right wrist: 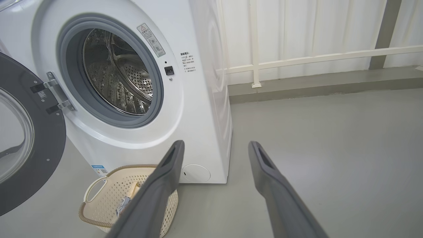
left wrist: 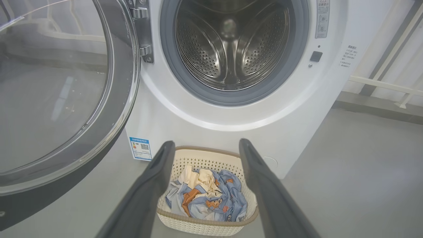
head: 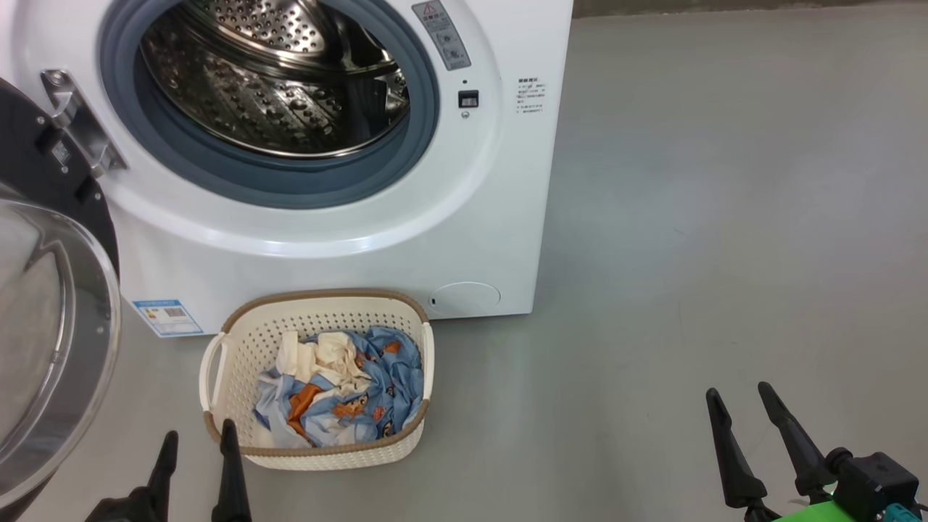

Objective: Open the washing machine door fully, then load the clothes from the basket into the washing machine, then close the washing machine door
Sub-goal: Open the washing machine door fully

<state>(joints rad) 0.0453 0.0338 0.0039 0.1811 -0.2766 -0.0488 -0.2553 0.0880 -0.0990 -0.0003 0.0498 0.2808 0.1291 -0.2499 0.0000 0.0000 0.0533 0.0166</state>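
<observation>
Seeing clothes (head: 341, 391) heaped in basket (head: 319, 296): likely soft, light, floppy; I'd pinch raised cream fold (head: 319, 359). Left gripper (head: 201, 431), right gripper (head: 739, 390) spread wide, empty.

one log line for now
door open | drum empty | clothes in basket | left pincer open, facing basket | right pincer open

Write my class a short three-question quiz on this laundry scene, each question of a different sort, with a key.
1. True or false: the washing machine door stands open.
2. Where do the clothes lie? A) in the drum B) in the basket C) on the floor
3. Fill in: the left pincer and the right pincer are both ____, holding nothing.
Key: 1 true; 2 B; 3 open.
</observation>
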